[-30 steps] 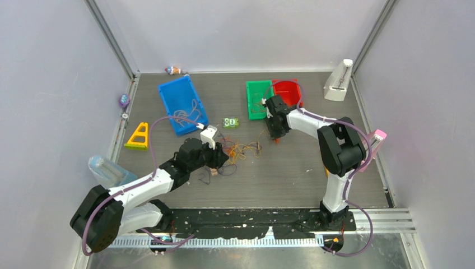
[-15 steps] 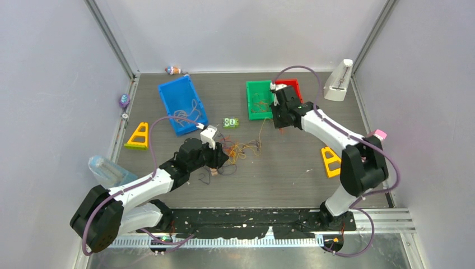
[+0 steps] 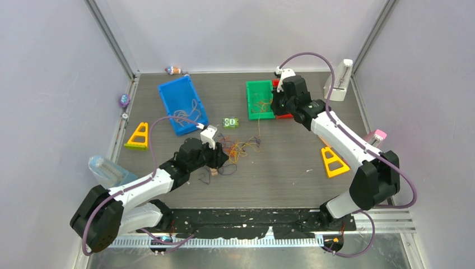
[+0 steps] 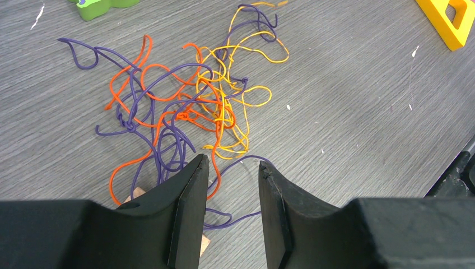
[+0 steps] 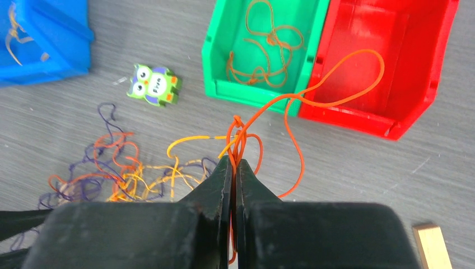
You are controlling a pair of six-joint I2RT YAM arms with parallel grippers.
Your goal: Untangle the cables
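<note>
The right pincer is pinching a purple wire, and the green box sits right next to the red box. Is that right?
Almost. The wire in the right pincer is orange, not purple: the right wrist view shows it shut on an orange cable. The green box does sit right next to the red box.

L gripper [image 3: 216,165] low over cables [image 3: 238,150] mid-table; R gripper [image 3: 273,107] by green bin [image 3: 248,98], w/ an orange strand [image 3: 259,126] running from it toward the cables.

overhead, two wrist close-ups over cables [image 3: 240,150]
</note>
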